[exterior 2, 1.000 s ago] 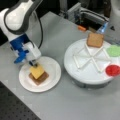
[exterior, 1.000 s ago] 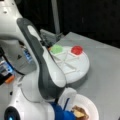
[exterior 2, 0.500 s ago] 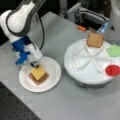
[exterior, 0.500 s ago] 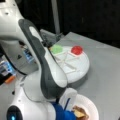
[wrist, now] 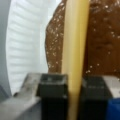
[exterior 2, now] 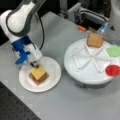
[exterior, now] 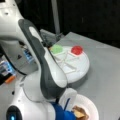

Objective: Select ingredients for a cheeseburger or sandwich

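Observation:
In a front view my gripper (exterior 2: pixel 35 65) is down at the back left corner of a small stack on the white paper plate (exterior 2: pixel 53 72). The stack is a yellow cheese square (exterior 2: pixel 38 72) on a brown piece (exterior 2: pixel 37 80). The wrist view shows the cheese (wrist: pixel 75 50) edge-on between my two dark fingers (wrist: pixel 52 95), which are shut on it, with the speckled brown piece (wrist: pixel 100 45) behind. A brown toast square (exterior 2: pixel 95 40), a green leaf (exterior 2: pixel 114 50) and a red disc (exterior 2: pixel 112 70) lie in the white sectioned tray (exterior 2: pixel 85 72).
The sectioned tray (exterior: pixel 77 67) with its green leaf (exterior: pixel 57 49) and red disc (exterior: pixel 76 50) stands beyond the arm, close beside the paper plate (exterior: pixel 87 105). Grey equipment and an orange item (exterior 2: pixel 81 28) sit behind the tray. A dark perforated surface borders the table's bottom left.

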Motion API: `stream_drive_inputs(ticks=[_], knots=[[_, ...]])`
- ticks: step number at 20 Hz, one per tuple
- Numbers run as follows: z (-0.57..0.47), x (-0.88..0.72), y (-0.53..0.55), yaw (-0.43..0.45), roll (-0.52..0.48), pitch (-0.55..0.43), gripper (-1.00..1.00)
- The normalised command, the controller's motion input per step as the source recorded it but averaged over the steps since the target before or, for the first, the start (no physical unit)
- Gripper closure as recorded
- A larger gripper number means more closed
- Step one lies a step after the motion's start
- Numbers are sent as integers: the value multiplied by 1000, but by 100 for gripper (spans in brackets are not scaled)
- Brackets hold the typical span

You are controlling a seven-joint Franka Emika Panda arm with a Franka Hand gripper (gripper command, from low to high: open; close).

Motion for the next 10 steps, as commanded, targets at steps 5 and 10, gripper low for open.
stream_drive_inputs(ticks=[5, 10], knots=[[-36, -130, 65, -26, -92, -83, -100], [-30, -128, 57, -15, -82, -92, -100]])
